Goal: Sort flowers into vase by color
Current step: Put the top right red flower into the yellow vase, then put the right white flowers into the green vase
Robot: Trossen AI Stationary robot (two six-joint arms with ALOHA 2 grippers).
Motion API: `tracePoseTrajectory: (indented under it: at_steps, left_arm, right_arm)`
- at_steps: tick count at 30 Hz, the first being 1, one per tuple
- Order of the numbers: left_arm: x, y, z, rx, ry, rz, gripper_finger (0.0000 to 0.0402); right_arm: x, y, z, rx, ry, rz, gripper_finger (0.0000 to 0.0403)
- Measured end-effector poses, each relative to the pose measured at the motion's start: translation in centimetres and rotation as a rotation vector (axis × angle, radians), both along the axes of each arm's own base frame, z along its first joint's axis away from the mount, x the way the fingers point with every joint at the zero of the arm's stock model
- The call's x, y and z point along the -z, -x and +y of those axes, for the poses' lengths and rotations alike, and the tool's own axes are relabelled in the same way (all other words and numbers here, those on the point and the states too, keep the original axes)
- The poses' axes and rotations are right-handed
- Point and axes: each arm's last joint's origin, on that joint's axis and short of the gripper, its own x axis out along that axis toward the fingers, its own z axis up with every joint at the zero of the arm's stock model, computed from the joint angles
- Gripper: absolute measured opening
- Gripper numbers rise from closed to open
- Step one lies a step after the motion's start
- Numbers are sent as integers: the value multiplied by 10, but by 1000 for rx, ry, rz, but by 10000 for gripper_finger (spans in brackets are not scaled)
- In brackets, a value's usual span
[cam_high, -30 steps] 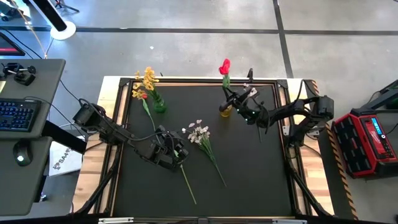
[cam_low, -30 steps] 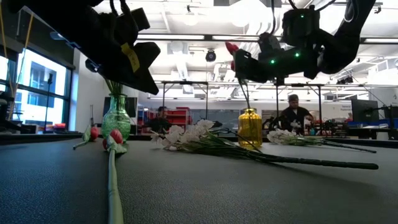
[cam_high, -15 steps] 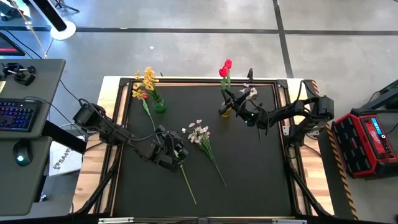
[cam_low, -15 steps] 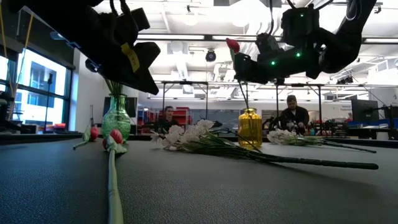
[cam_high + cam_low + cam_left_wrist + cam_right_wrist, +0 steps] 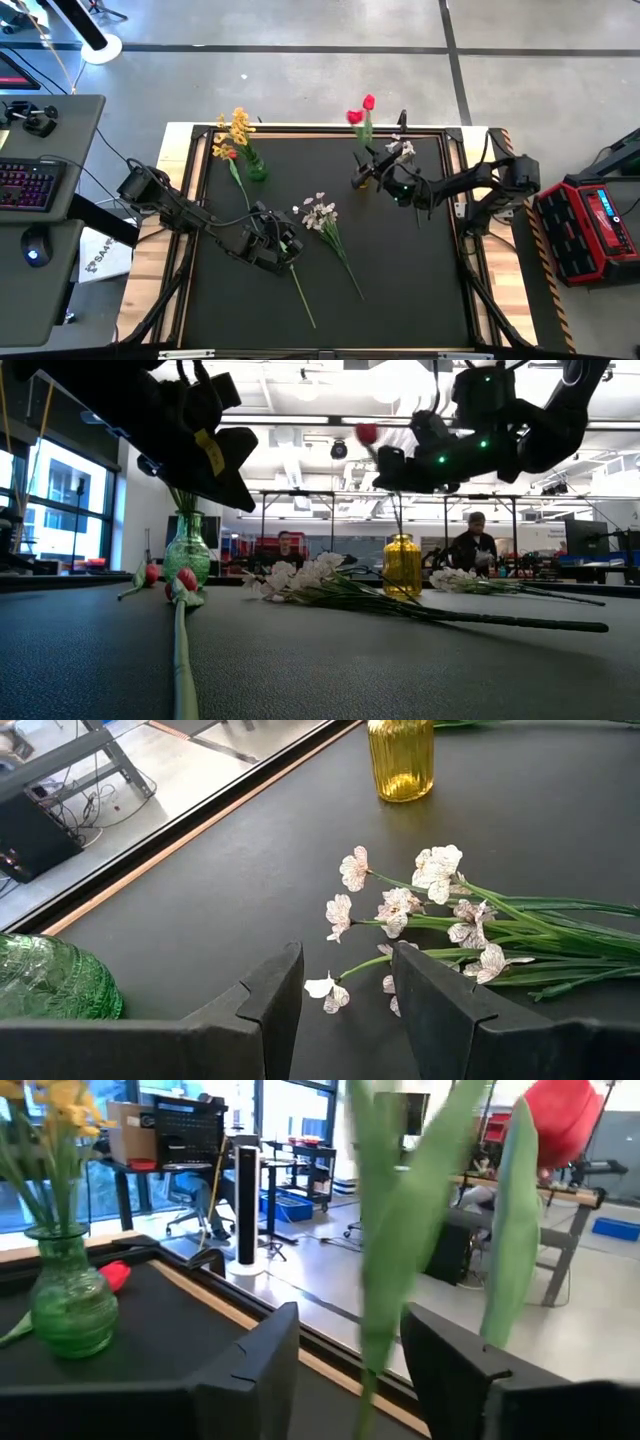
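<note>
The red tulip (image 5: 368, 103) has tilted farther; the right gripper (image 5: 385, 172) has released its stem in the yellow vase (image 5: 402, 566). Back the open gripper away from the tulip, steadily.

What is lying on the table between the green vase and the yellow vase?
In the low view, a white blossom spray lies on the black mat between the green glass vase and the yellow glass vase.

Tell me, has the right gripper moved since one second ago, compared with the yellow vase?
Yes. In the high view the right gripper has shifted toward the table's right side, away from the yellow vase, and the red tulip it has released has tilted.
</note>
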Motion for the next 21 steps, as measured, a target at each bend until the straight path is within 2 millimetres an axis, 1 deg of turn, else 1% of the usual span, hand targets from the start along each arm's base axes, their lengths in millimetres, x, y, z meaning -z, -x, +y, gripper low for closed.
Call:
tracePoseTrajectory:
  at_steps: [7, 15, 21]
  left_arm:
    - [0, 0, 0, 1, 2, -1, 142]
    - [0, -1, 0, 2, 7, -6, 142]
    - [0, -1, -1, 2, 9, -11, 142]
  right_arm:
    - [-11, 6, 11, 59, 24, 59, 187]
    - [-29, 19, 23, 90, 25, 97, 189]
    - [-38, 34, 41, 157, 10, 160, 189]
